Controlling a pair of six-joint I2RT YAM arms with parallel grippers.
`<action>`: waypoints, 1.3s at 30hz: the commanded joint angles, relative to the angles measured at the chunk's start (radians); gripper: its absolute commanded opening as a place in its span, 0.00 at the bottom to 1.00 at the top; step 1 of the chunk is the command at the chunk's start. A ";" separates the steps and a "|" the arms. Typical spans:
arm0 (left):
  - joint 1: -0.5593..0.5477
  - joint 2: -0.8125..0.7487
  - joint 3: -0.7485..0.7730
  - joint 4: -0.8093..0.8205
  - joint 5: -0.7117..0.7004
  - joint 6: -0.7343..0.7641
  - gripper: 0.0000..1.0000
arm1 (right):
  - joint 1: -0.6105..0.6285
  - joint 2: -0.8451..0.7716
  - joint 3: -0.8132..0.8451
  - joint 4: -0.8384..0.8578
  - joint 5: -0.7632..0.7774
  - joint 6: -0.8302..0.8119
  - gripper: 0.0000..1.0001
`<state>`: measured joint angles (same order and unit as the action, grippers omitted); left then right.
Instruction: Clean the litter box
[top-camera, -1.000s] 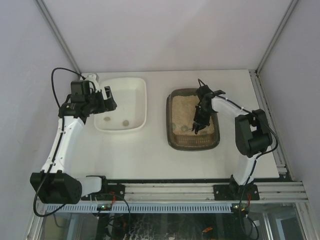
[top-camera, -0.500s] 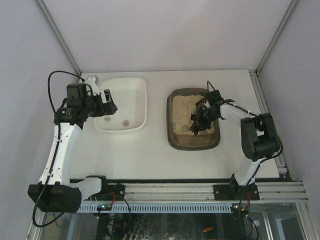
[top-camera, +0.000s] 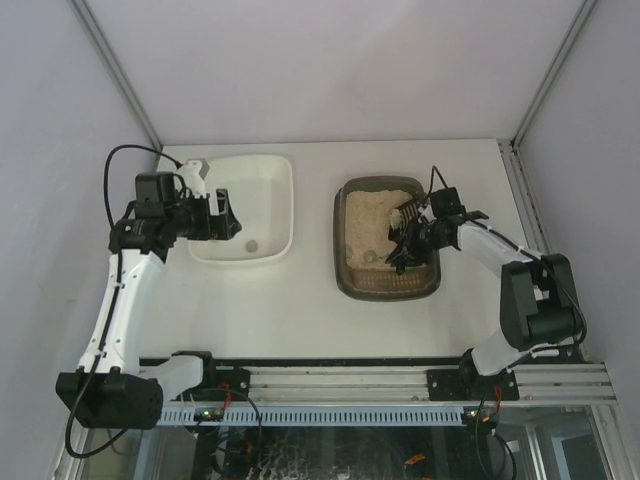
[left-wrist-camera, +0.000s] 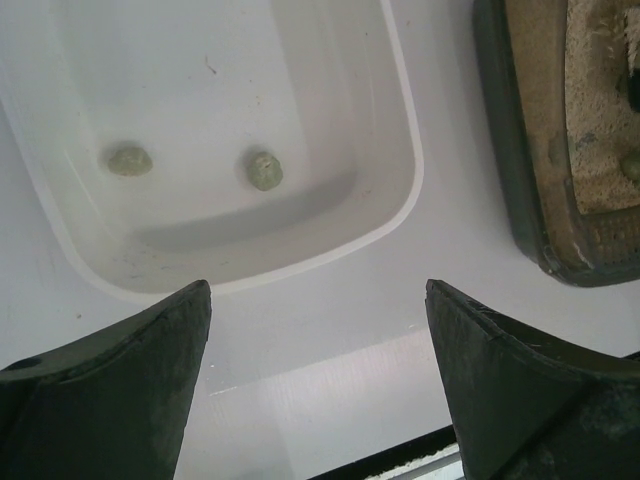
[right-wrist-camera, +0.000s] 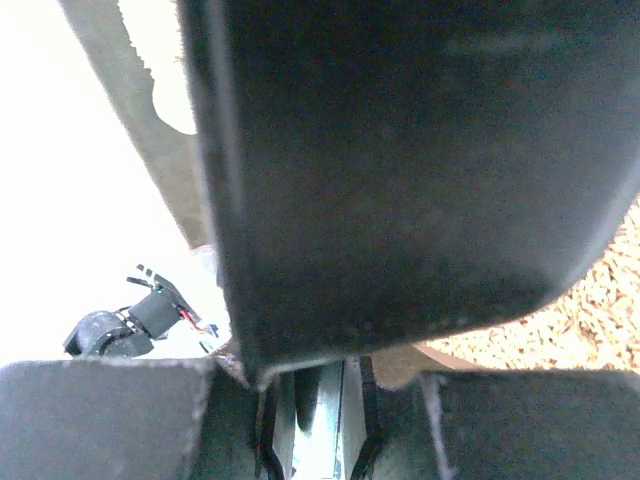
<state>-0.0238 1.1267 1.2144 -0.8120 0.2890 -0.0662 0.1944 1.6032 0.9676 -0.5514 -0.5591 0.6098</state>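
Note:
The dark brown litter box (top-camera: 385, 291) with beige litter lies right of centre; its left wall shows in the left wrist view (left-wrist-camera: 500, 150). My right gripper (top-camera: 430, 228) is shut on a black scoop (top-camera: 400, 246), whose blade is held above the litter. In the right wrist view the scoop (right-wrist-camera: 400, 170) fills the frame above the right gripper (right-wrist-camera: 320, 400), with litter at the right. A greenish clump (top-camera: 370, 257) lies in the litter beside the blade. My left gripper (top-camera: 222, 216) is open and empty, over the near left part of the white tub (top-camera: 285, 200); it also shows in the left wrist view (left-wrist-camera: 318, 290).
The white tub (left-wrist-camera: 400, 190) holds two greenish clumps (left-wrist-camera: 264, 170) (left-wrist-camera: 128, 160). A bare strip of table separates the tub and the litter box. A metal rail (top-camera: 400, 380) runs along the near edge. Walls close in at the back and sides.
My right arm has swung its elbow out to the right and tilted the scoop lower towards the box's front. My left gripper has shifted slightly right and nearer over the tub.

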 joint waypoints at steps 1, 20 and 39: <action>-0.001 -0.056 -0.058 -0.008 0.077 0.095 0.92 | -0.027 -0.094 -0.022 0.033 -0.038 0.010 0.00; 0.025 -0.280 -0.292 -0.116 0.177 0.374 0.92 | -0.058 -0.316 -0.337 0.555 -0.347 0.095 0.00; 0.022 -0.280 -0.363 -0.032 0.126 0.306 0.91 | -0.062 -0.330 -0.542 1.201 -0.467 0.439 0.00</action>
<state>-0.0040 0.8448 0.8692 -0.8879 0.4210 0.2642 0.1349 1.2709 0.4210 0.4824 -0.9810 0.9886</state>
